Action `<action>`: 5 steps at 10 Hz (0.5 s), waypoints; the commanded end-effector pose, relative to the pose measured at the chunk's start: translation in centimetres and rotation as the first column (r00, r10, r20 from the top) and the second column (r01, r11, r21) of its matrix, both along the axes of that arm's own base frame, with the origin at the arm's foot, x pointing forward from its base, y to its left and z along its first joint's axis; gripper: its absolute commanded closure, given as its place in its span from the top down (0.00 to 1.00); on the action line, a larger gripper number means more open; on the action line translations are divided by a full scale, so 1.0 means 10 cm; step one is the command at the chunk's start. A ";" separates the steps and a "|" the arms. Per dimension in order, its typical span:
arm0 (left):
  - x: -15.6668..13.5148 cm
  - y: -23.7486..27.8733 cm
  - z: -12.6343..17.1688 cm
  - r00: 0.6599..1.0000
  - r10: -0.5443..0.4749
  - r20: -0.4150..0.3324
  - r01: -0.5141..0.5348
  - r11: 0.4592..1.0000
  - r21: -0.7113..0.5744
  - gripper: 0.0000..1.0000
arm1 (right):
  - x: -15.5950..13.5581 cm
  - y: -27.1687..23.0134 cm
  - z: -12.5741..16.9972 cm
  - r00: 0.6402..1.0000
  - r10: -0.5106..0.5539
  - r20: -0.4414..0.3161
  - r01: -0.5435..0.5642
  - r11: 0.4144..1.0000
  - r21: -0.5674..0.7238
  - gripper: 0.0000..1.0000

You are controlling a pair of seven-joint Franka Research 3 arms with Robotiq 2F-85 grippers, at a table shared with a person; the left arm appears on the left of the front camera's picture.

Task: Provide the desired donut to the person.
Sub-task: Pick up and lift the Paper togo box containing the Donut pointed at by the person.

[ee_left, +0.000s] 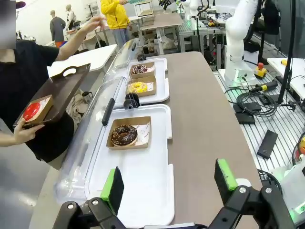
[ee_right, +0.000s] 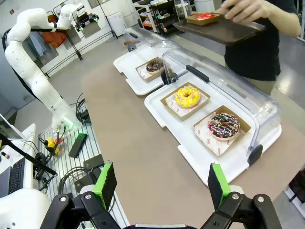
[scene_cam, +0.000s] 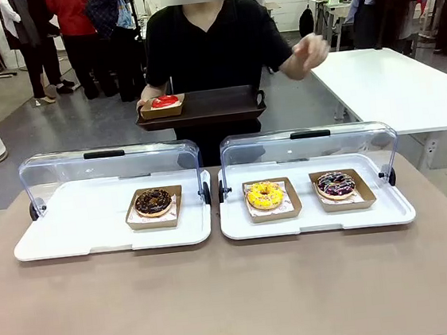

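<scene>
1. Writing: the paper liners [scene_cam: 282,204] under the donuts carry faint reddish print, too small to read.
2. Your left hand [ee_left: 167,169] is spread wide with nothing between the green pads. It is held up off to the side, clear of the left white tray [scene_cam: 70,231].
3. Your right hand [ee_right: 162,167] is also spread wide and empty, held up off to the side, clear of the right white tray [scene_cam: 237,224].
4. Donuts: the chocolate donut [scene_cam: 153,201] sits alone on the left white tray. The yellow donut [scene_cam: 265,195] and the sprinkled donut [scene_cam: 336,184] sit side by side but apart on the right white tray. Each is in its own brown cardboard boat.
5. Edges: the two trays lie side by side with a narrow gap between them. The clear lids [scene_cam: 104,168] stand tipped open along the far side, walling that edge. The near rims are open.
6. Room: the bench is bare from the tray rims back to your side.
7. The person [scene_cam: 211,49] stands behind the lids holding a dark tray [scene_cam: 217,104] with a red donut [scene_cam: 164,101] at one corner. The person's raised hand [scene_cam: 311,50] is blurred, so you cannot tell which donut it indicates.
</scene>
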State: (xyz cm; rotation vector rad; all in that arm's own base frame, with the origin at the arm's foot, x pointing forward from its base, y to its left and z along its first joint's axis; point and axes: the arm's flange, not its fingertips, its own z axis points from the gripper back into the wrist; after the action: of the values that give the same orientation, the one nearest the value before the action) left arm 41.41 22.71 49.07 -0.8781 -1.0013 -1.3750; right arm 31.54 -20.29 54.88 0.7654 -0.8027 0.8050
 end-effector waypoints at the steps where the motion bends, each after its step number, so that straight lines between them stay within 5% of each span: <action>1: -0.02 0.01 0.00 1.000 -0.010 -0.007 0.010 1.000 0.001 1.00 | 0.02 0.00 0.02 1.000 0.006 0.025 -0.007 1.000 0.022 1.00; 5: -0.02 0.01 0.00 1.000 -0.010 -0.007 0.010 1.000 0.001 1.00 | 0.02 0.00 0.02 1.000 0.006 0.025 -0.007 1.000 0.022 1.00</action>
State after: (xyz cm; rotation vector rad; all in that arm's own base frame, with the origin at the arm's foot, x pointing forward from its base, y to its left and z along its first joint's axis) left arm 41.40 22.72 49.02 -0.8798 -1.0005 -1.3741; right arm 31.54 -20.29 54.88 0.7653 -0.8028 0.8051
